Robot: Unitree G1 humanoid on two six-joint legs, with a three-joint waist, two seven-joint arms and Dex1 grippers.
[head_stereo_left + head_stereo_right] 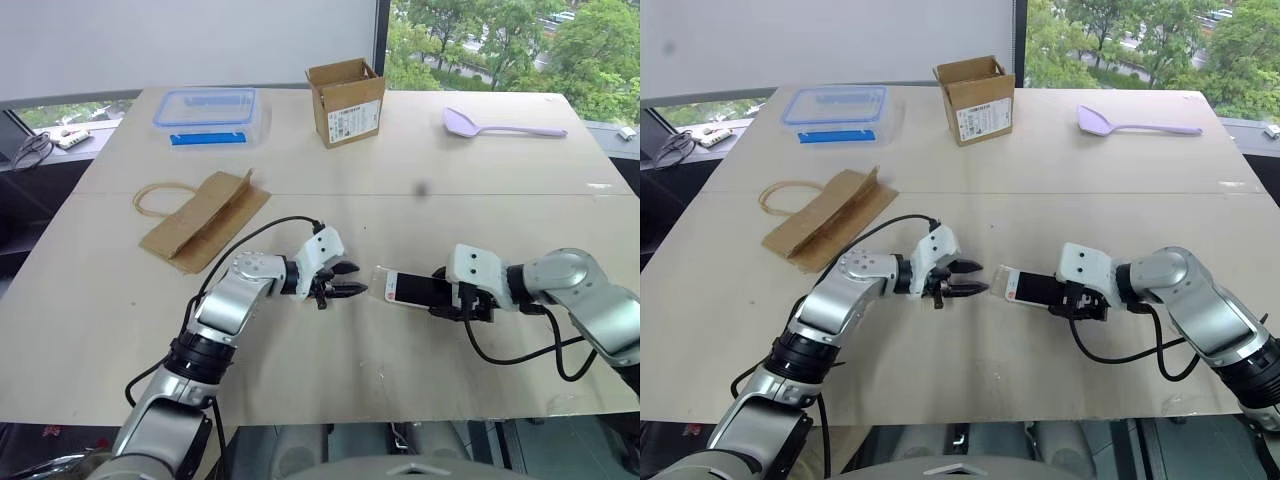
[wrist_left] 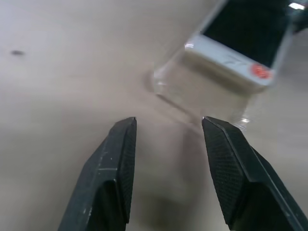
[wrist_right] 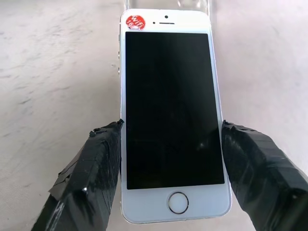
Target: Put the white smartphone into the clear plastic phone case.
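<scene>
From the head camera, the right gripper (image 1: 452,297) is gripping the phone (image 1: 412,289) by its long edges over the middle of the table (image 1: 300,370), while the left gripper (image 1: 340,281) is hovering unclenched and empty just beside it. In the left wrist view, the clear case (image 2: 199,91) is sticking out past the phone's end. In the right wrist view, both fingers (image 3: 96,163) are pressing the phone's sides.
</scene>
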